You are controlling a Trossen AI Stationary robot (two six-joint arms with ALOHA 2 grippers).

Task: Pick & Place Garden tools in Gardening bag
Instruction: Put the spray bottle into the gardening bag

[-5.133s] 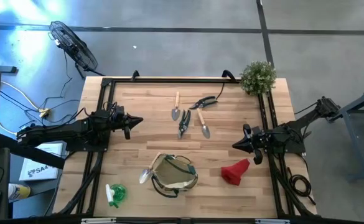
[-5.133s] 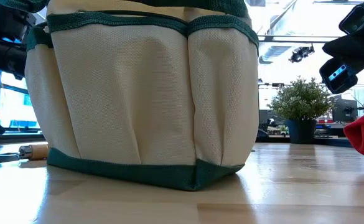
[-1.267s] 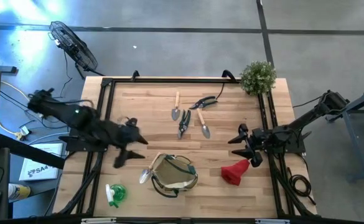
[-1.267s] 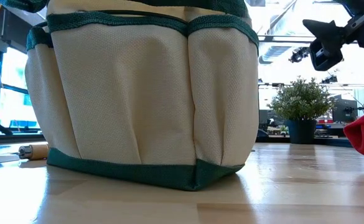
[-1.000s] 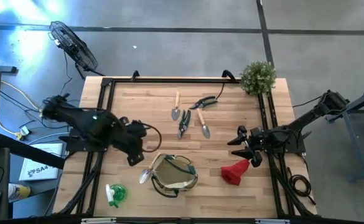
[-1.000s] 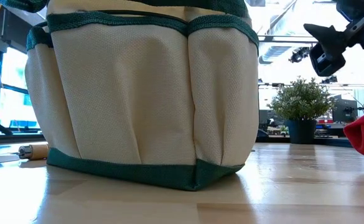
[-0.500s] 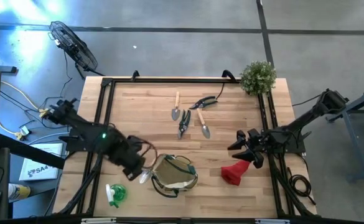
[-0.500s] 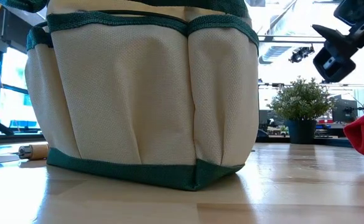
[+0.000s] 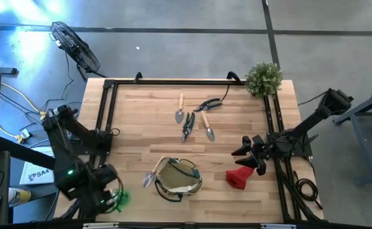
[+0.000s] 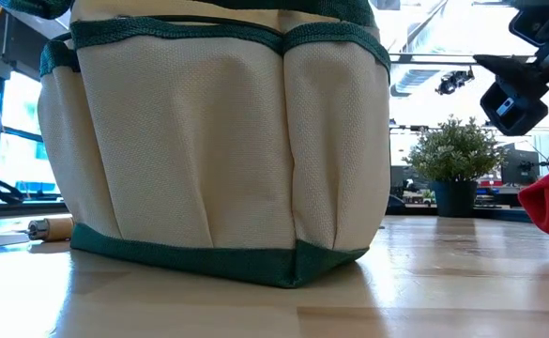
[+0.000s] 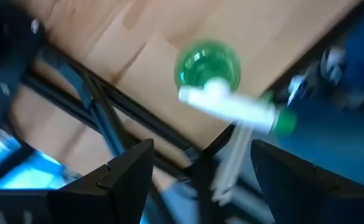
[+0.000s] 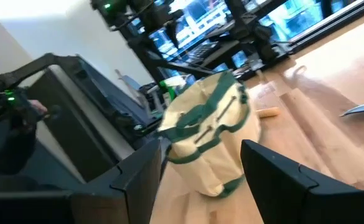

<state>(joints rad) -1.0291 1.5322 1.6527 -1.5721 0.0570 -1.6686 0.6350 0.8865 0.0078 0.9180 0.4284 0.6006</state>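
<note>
The green-and-white spray bottle stands at the table's near left corner, its white trigger head on top. My left gripper hangs above it, pointing down, open, its fingers clear of the bottle. The tan gardening bag stands upright at the near middle, and a trowel lies against its left side. Two trowels and two pruners lie at the far middle. My right gripper is open and level, just beyond the red cone.
A bushy green plant stands at the far right corner. Black frame rails run along the table's left, right and far sides. Bare wood lies between the bag and the far tools. Beside the table's left edge sits a fan.
My left gripper has swung from beside the bag's left side toward the table's near left corner, turning about as it went, and now hangs over the spray bottle. It has opened. My right gripper has rolled a little in place.
</note>
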